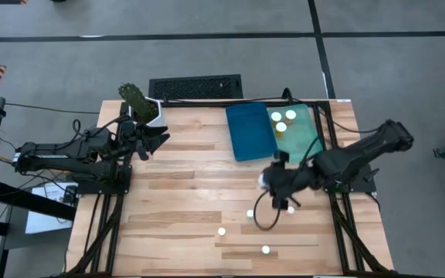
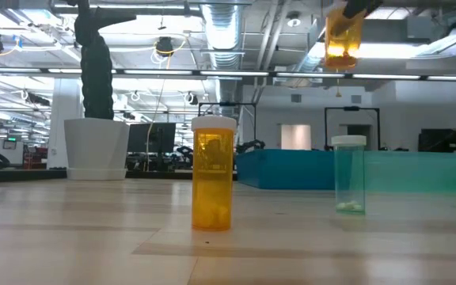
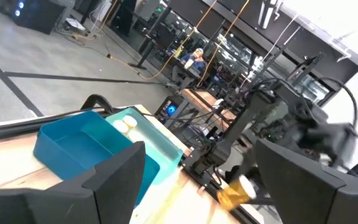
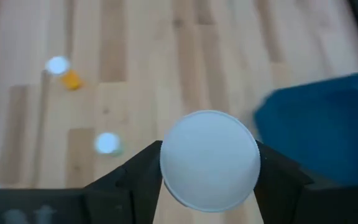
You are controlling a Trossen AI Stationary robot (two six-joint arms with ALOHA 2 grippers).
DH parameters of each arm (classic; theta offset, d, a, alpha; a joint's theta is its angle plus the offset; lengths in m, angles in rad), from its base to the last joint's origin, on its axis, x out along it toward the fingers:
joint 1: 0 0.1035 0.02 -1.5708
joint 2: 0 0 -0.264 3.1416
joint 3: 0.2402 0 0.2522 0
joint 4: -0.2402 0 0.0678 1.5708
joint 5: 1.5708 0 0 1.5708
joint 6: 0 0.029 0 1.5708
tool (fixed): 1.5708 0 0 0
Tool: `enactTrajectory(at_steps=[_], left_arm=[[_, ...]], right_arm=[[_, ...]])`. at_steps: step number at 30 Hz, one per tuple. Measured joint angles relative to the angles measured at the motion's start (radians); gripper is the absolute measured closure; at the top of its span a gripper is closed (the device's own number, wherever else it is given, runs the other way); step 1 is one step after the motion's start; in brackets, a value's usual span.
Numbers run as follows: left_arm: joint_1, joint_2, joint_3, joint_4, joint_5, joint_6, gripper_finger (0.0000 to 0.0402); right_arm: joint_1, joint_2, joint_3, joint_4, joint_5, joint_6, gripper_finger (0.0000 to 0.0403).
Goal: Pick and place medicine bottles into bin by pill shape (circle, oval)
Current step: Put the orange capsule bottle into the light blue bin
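Your right gripper (image 4: 209, 180) is clamped on an amber medicine bottle (image 2: 343, 38); from above, the arm hides the bottle's body, and in the low view it hangs cut off at the upper right of the frame. Your left gripper (image 1: 163, 130) waits open at the upper left of the table (image 1: 184, 201), beside a potted plant (image 1: 139, 100). Two bins sit at upper centre: the blue bin (image 1: 249, 131) and the teal bin (image 1: 304, 131), which holds three capped bottles (image 1: 282, 120). Four more white caps (image 1: 249, 214) stand on the bare wood at lower centre; their pill shapes are too small to read.
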State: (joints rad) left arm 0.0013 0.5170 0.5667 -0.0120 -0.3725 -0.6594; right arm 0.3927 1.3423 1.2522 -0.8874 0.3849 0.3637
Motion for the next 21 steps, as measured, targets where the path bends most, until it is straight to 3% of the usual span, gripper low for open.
enactTrajectory(at_steps=[10,21], left_arm=[[0.000,0.000,0.000,-0.006,0.000,0.000,0.0105],[0.000,0.000,0.000,-0.008,-0.006,0.013,0.0105]], right_arm=[[-0.310,-0.313,-0.296,0.003,0.014,0.027,0.0180],[-0.760,-0.432,-0.525,0.114,0.010,0.037,0.0180]])
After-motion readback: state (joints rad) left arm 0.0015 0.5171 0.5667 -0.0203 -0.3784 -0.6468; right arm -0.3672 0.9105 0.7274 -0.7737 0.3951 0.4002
